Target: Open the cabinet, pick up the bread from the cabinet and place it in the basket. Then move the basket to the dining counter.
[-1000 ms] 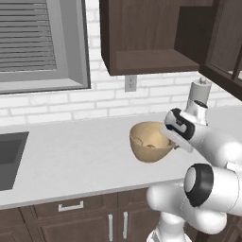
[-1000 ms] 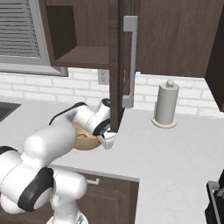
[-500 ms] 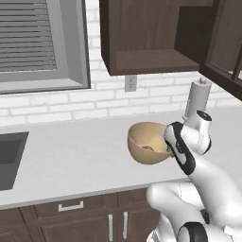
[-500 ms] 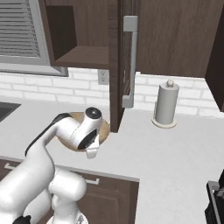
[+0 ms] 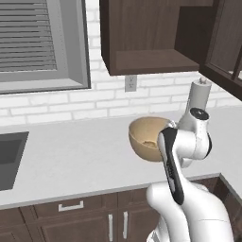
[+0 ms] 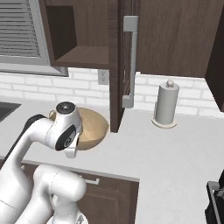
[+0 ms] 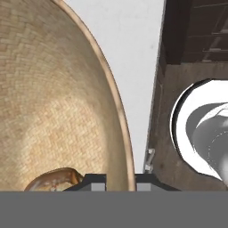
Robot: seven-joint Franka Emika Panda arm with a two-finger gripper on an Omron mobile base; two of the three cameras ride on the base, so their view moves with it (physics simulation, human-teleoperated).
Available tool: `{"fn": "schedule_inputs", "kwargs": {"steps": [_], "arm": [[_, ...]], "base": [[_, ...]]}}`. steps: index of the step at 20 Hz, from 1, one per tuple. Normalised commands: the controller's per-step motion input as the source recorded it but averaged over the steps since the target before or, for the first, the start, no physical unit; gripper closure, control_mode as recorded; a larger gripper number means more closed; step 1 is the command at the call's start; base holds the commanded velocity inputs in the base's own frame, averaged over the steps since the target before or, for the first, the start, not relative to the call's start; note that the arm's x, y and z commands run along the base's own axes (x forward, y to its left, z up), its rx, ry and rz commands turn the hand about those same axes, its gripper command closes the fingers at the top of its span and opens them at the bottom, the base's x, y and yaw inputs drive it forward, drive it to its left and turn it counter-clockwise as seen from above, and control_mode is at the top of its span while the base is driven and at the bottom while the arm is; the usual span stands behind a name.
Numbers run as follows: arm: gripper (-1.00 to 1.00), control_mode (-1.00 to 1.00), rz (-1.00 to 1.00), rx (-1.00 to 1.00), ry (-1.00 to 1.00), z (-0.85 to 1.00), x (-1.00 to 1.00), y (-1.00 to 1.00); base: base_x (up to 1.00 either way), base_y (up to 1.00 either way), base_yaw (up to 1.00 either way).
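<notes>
Straddling the basket [image 7: 53, 89] rim, tool [image 7: 116, 178] still open around it, bread [image 7: 53, 178] inside.

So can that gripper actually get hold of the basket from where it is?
Probably yes. In the hand view the gripper straddles the basket rim, one fingertip inside near the bread, one outside; nothing blocks it.

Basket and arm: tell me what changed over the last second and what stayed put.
The arm has folded in toward the base, its wrist swinging from beside the basket to its near rim. In the hand view the fingertips now straddle that rim, the bread just inside. The basket shifted slightly along the worktop. The cabinet door remains open, and the paper towel holder has not moved.
</notes>
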Motion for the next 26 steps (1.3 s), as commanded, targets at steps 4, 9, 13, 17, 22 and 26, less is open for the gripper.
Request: {"fn": "schedule_inputs", "kwargs": {"steps": [4, 9, 13, 17, 22, 26], "arm": [[1.00, -1.00, -0.10, -0.08, 0.08, 0.86, -0.23, 0.12], [1.00, -1.00, -0.02, -0.01, 0.11, 0.61, -0.23, 0.08], [1.00, -1.00, 0.00, 0.00, 0.11, 0.66, -0.28, 0.00], [1.00, -1.00, 0.00, -0.01, -0.01, 0.37, -0.45, 0.00], [1.00, -1.00, 0.03, 0.00, -0.19, 0.01, -0.58, 0.00], [1.00, -1.00, 0.14, 0.00, -0.21, 0.24, -0.45, 0.09]], "base": [[0.00, 0.00, 0.00], [0.00, 0.00, 0.00], [0.00, 0.00, 0.00], [0.00, 0.00, 0.00], [0.00, 0.00, 0.00], [0.00, 0.00, 0.00]]}}
